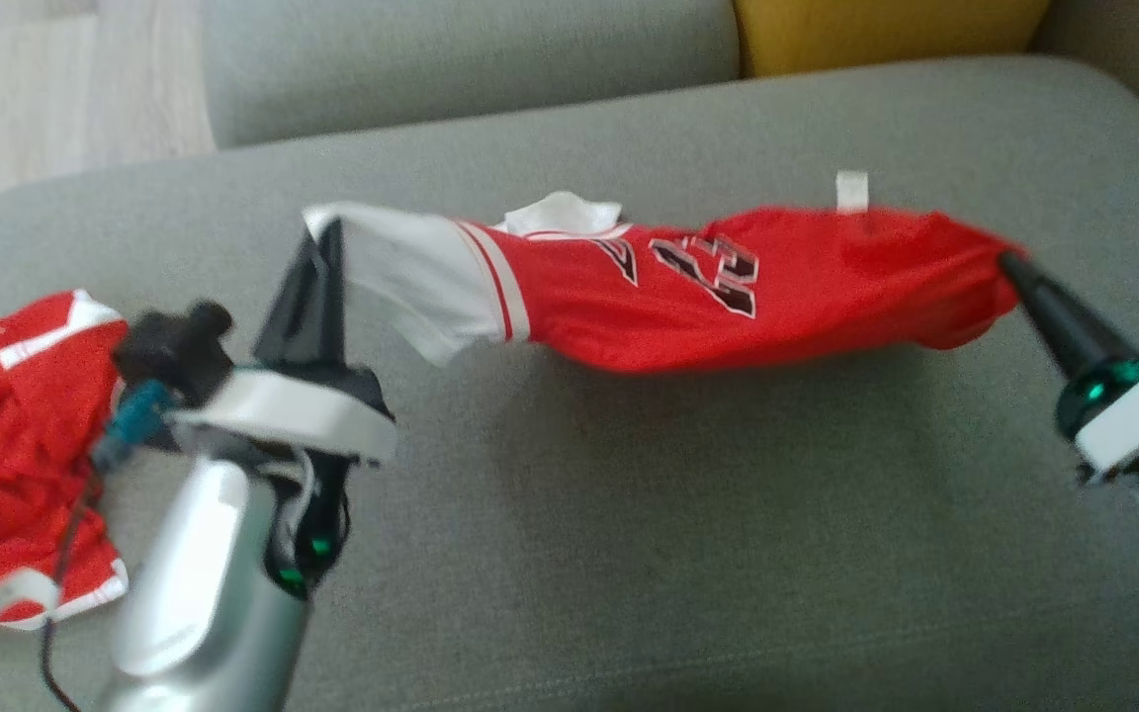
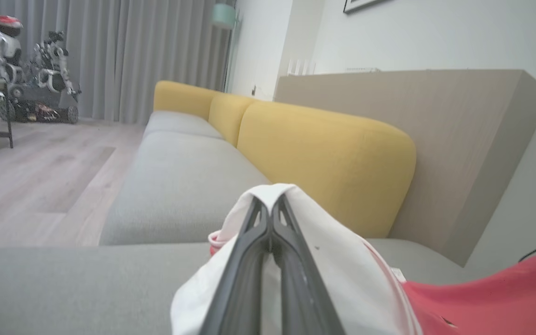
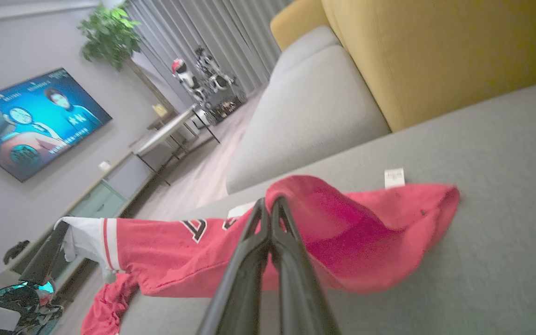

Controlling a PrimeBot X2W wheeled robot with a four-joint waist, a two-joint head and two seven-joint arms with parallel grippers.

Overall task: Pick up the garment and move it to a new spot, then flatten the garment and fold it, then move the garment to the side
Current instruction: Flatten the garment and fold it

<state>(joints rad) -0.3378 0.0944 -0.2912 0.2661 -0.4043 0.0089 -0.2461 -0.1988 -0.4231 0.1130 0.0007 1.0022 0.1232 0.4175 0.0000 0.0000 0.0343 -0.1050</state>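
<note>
You've got the red jersey (image 1: pixel 688 297) strung between both arms over the grey sofa seat (image 1: pixel 678 554). The left pincer (image 1: pixel 327 232) is clenched on the white sleeve end. The right pincer (image 1: pixel 1009 262) is clamped on the red hem end, and both wrist views show the fingers pressed together through cloth. The number 23 faces up and the middle sags toward the cushion, though the blur makes it hard to say whether it touches. One white tag (image 1: pixel 851 190) sticks up at the hem.

Count two garments: the jersey you hold, and a second garment (image 1: pixel 16 445), red with white trim, crumpled at the seat's left edge near the left pincer. Open seat runs wide on the near side of the jersey. One yellow back cushion (image 1: pixel 886 30) sits at the far edge, with wooden floor (image 1: pixel 55 89) past the far-left corner.
</note>
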